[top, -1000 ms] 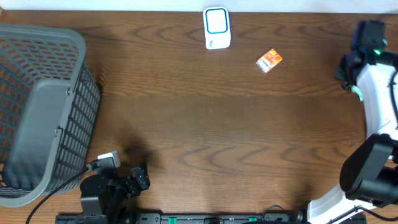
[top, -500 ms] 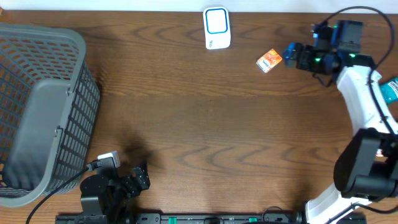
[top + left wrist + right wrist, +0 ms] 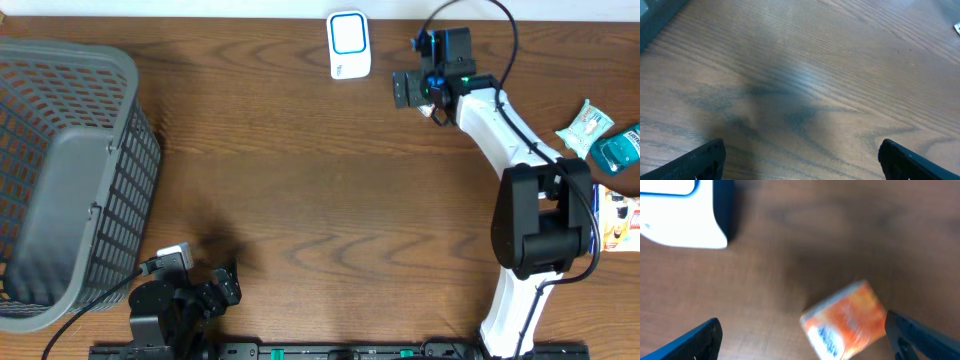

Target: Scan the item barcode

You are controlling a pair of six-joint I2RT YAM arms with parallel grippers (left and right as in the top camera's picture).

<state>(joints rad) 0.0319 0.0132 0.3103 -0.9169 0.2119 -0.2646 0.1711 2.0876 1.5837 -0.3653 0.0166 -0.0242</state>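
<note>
The item is a small orange packet (image 3: pixel 845 325) with blue print, lying flat on the wooden table. In the right wrist view it sits between my right gripper's (image 3: pixel 802 342) open fingers, close to the right one, and nothing grips it. In the overhead view my right gripper (image 3: pixel 412 90) hovers over that spot and hides the packet. The white scanner with a blue window (image 3: pixel 348 45) (image 3: pixel 685 215) stands just left of it at the table's far edge. My left gripper (image 3: pixel 205 292) (image 3: pixel 800 162) rests open over bare wood at the near left.
A large grey mesh basket (image 3: pixel 60 170) fills the left side. At the right edge lie a pale snack packet (image 3: pixel 583 124), a teal packet (image 3: pixel 618 150) and a printed box (image 3: pixel 620 220). The right arm's white links (image 3: pixel 500 120) stretch across the far right.
The right arm has swung left from the table's right edge to above the orange packet, now covering it in the overhead view. The left arm has not moved.
</note>
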